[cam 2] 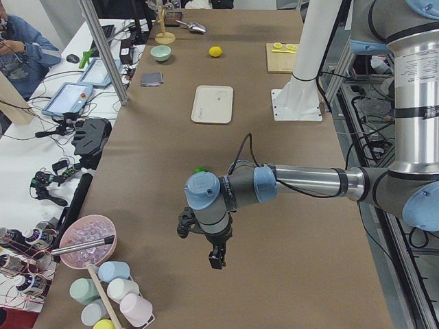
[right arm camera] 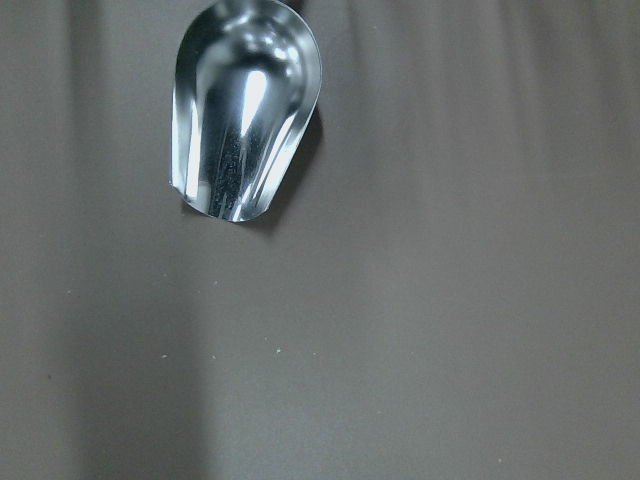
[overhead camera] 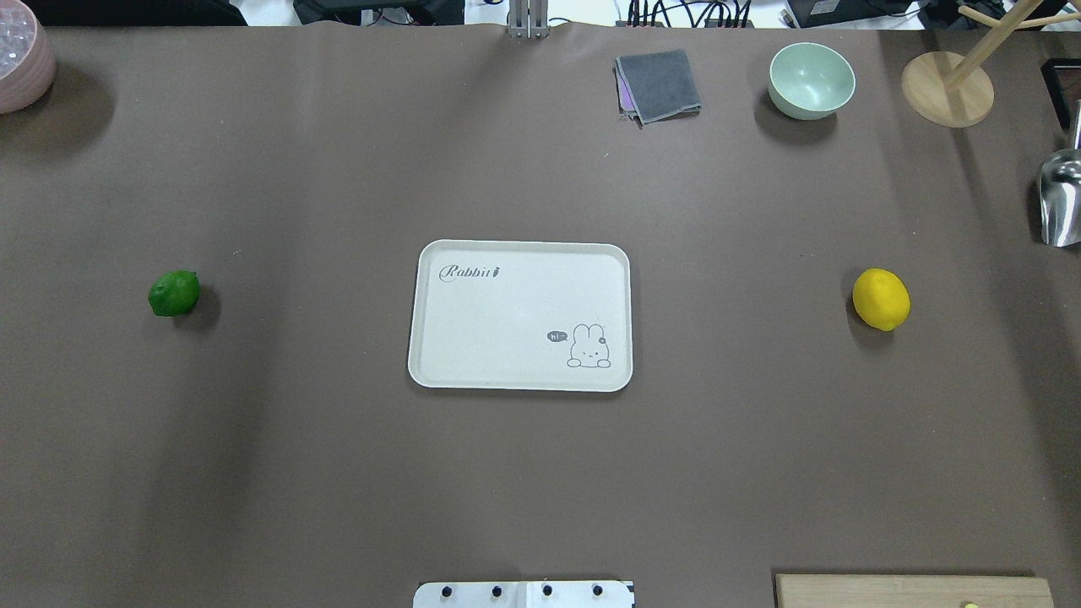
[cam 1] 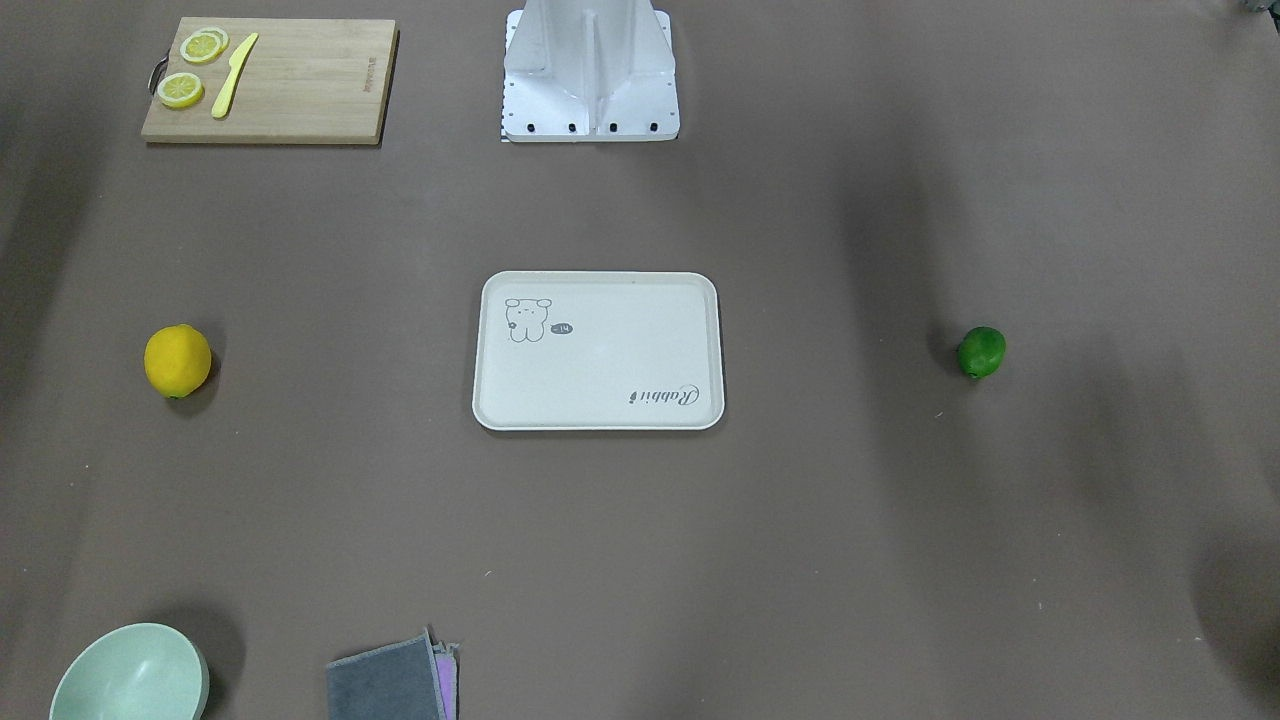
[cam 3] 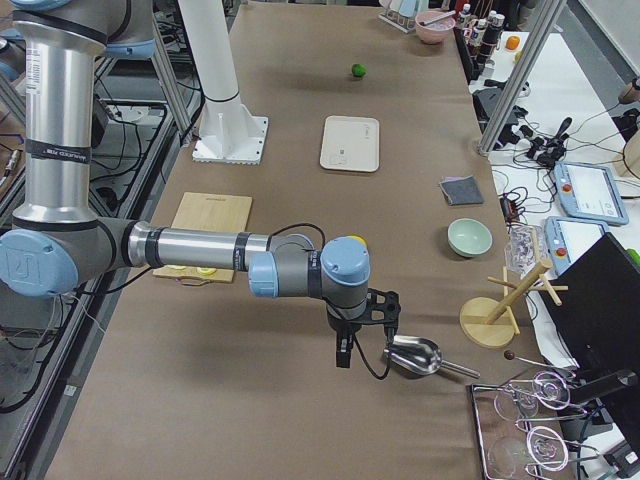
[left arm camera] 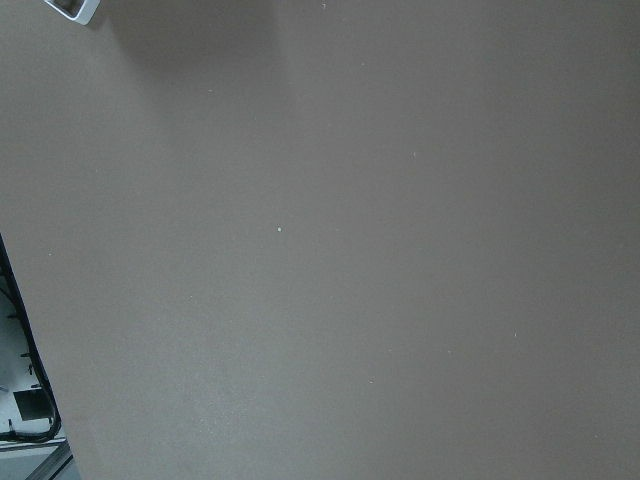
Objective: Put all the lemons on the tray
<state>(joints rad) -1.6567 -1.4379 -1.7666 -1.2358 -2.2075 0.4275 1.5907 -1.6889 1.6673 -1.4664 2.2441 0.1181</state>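
The off-white tray [overhead camera: 507,321] lies bare at the table's middle, also in the front view [cam 1: 620,360]. The yellow lemon [overhead camera: 881,300] lies on the brown mat to the tray's right in the overhead view, at far left in the front view [cam 1: 177,361]. The green lemon [overhead camera: 174,293] lies to the tray's left, at right in the front view [cam 1: 981,352]. My left gripper [cam 2: 199,245] hangs above the table in front of the green lemon, shown only in the left side view. My right gripper [cam 3: 365,335] hangs near the metal scoop. The right one is open; I cannot tell whether the left one is open.
A wooden cutting board [cam 1: 300,80] with lemon slices and a yellow knife lies near the robot base [cam 1: 590,75]. A green bowl [overhead camera: 811,80], folded cloth [overhead camera: 659,84], wooden rack [overhead camera: 946,89], metal scoop [right arm camera: 245,110] and pink bowl [overhead camera: 21,59] line the edges.
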